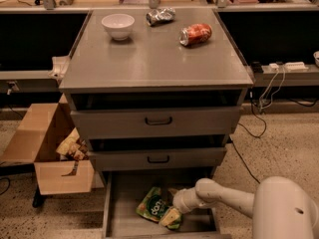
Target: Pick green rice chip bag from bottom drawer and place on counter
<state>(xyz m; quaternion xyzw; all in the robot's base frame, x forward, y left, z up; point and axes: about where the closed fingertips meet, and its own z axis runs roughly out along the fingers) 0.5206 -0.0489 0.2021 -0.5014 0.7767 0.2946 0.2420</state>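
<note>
Grey bottom drawer open, green rice chip bag mid-tray, claw at its right edge, grip unclear

Premises: a robotics test bay of laboratory or office type, not a home. Evidence noted:

- A speckled hard floor.
- A grey drawer cabinet, its worktop carrying a white bowl, a red can and a crushed silver can.
- A power strip and loose cables at right.
- An open cardboard box of snack packets at left.
- A tan bench along the far side.
- The robot's pincer sits low in the open bottom drawer, at the near side.
</note>
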